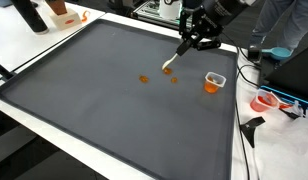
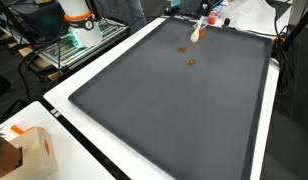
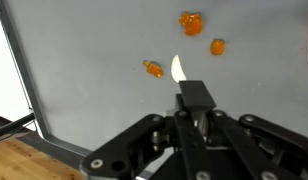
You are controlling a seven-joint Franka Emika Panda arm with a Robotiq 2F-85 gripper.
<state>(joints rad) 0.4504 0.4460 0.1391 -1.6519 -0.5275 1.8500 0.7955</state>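
A dark grey mat (image 1: 104, 110) was laid over a white table (image 1: 34, 125), and nearly the whole top was covered by it. The gripper (image 1: 195, 44) was seen at 1 o'clock of the mat in an exterior view, clamped shut on the handle of a white spoon (image 1: 170, 66). The spoon was held tilted, with its bowl pointed down toward 7 o'clock, above the mat. Orange pieces (image 1: 144, 79) were scattered on the mat just past the spoon bowl, at about 6 o'clock of it. A small clear cup (image 1: 214, 82) with orange contents stood on the mat at 4 o'clock of the spoon, near it but apart from it.

Three orange pieces (image 3: 191, 22) were counted in the wrist view. Three could be made out in the exterior views. The spoon bowl (image 3: 178, 68) was shown there just beside the nearest piece, not touching it, and the fingers (image 3: 197, 98) were pressed together on the handle. A wooden floor (image 3: 24, 160) was shown only in the wrist view, at 7 o'clock. A cardboard box (image 2: 29, 150) was shown only in an exterior view, on the table at 7 o'clock, well apart from the spoon (image 2: 196, 34).
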